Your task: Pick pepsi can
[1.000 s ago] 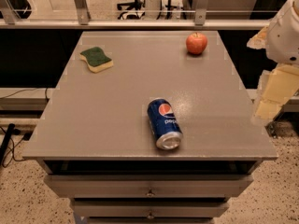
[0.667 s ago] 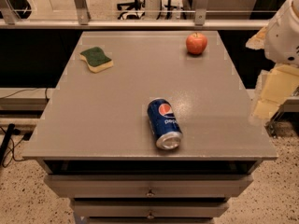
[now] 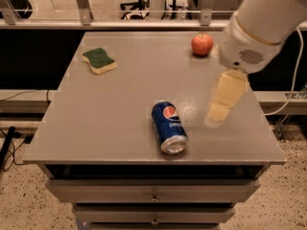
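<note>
The pepsi can (image 3: pixel 169 126) lies on its side near the front edge of the grey table (image 3: pixel 110 119). It is dark blue with the round logo facing up and its silver end toward me. My gripper (image 3: pixel 217 116) hangs above the table just to the right of the can, apart from it and holding nothing. The white arm reaches in from the upper right.
A red apple (image 3: pixel 202 44) sits at the back right of the table, close behind the arm. A green and yellow sponge (image 3: pixel 99 60) lies at the back left. Drawers are under the table front. A railing runs behind the table.
The arm has swung left from beyond the table's right edge to above the table, close to the can. The can, apple and sponge have not moved.
</note>
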Motion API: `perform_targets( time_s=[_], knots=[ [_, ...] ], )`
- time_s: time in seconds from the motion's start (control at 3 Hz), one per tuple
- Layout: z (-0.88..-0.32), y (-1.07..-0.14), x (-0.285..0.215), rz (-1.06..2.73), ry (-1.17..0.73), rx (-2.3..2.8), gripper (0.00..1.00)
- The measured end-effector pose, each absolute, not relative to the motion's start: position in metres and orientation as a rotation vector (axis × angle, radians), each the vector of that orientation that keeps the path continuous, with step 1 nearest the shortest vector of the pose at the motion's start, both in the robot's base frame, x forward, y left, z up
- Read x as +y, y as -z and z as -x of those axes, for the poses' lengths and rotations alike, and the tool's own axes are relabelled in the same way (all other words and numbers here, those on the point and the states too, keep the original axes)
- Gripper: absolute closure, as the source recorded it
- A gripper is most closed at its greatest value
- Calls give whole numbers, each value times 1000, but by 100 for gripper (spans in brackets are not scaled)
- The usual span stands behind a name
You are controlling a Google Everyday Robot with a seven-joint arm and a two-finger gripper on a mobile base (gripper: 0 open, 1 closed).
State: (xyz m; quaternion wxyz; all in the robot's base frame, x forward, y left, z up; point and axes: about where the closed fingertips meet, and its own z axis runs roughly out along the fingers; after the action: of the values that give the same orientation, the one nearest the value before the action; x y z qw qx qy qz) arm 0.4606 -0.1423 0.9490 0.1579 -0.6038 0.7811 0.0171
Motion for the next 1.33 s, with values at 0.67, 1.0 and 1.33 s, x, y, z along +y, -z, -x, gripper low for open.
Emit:
perform_targets(
  time_s=[0.67, 1.0, 1.33],
  knots=[
    [-486, -913, -62, 1572, -163, 2461, 0],
    [-490, -906, -51, 1302, -167, 2621, 0],
    [-488, -901, -51, 1066, -159, 2723, 0]
  ],
)
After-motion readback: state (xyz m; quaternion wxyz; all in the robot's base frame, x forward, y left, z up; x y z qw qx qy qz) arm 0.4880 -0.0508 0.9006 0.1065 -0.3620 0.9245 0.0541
